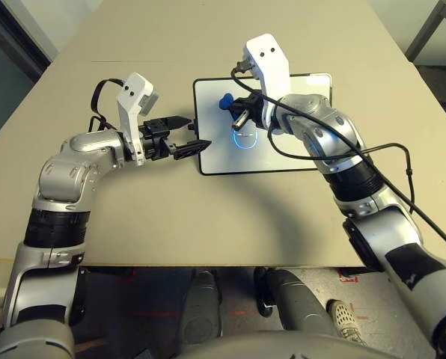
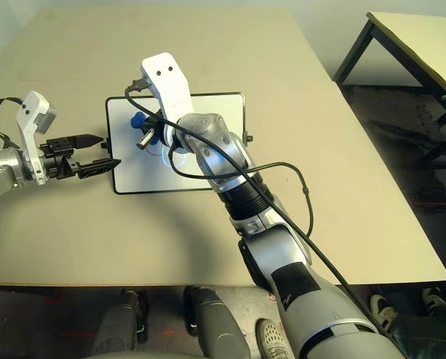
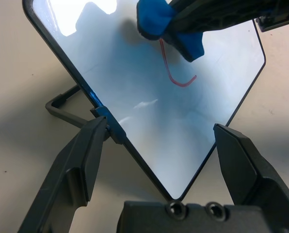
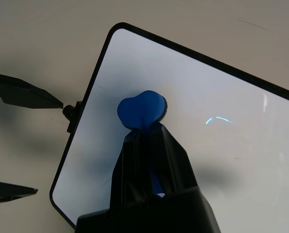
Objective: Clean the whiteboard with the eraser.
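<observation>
whiteboard: flat white rectangle in a thin black frame with rounded corners; lies on the tan tabletop at mid-depth, a little right of centre; a small black knob sticks out at its left edge; a curved blue light reflects in its surface just near of the eraser; a separate curved red mark shows in the left wrist view
eraser: small bright blue block with a rounded end and a dark strip along one side; held over the far left part of the board
right tool: both fingers pressed together on the eraser, whose blue end pokes out past the tips; whether the eraser touches the board I cannot tell
left tool: fingers spread apart, holding nothing; tips either side of the board's left-edge knob, just beside the frame
hidden: the right forearm covers the board's right part and near right corner; the eraser's rear half is buried between the fingers
</observation>
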Robot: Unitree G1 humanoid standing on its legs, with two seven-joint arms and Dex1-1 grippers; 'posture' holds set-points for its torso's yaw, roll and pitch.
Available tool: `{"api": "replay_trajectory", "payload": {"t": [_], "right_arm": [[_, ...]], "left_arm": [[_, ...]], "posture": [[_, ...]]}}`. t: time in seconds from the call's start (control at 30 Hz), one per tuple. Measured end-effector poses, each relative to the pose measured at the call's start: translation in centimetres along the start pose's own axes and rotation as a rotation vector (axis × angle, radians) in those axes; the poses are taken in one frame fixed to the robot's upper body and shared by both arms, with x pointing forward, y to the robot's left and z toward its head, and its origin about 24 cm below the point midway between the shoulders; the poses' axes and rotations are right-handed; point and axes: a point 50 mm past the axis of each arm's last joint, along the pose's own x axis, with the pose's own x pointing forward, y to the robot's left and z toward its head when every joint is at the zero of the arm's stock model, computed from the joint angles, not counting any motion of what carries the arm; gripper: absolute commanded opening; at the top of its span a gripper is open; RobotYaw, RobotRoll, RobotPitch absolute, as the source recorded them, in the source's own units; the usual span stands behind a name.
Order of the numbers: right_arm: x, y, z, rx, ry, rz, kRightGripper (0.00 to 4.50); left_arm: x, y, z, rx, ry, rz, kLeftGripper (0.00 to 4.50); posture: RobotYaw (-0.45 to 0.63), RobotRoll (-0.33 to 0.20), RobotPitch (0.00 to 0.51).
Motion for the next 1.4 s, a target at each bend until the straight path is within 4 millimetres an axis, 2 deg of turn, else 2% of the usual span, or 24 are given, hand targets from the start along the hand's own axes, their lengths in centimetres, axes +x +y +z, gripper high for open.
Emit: {"api": "replay_trajectory", "payload": {"t": [0.43,1.07,1.4], "right_arm": [[1.1,-0.2,-1.2,-0.032,0.043,-0.026,0.04],[1.4,-0.9,-0.5,-0.083,0.031,-0.064,0.04],[1.6,0.8,-2.5,-0.072,0.079,0.005,0.04]], "left_arm": [[0.1,-0.1,0.0,-0.01,0.0,-0.003,4.5],[0.2,-0.5,0.0,-0.012,-0.003,-0.015,4.5],[0.2,-0.7,-0.2,-0.02,0.004,-0.022,4.5]], "posture": [[0.01,0.0,0.143],[0.01,0.0,0.144],[0.01,0.0,0.154]]}}
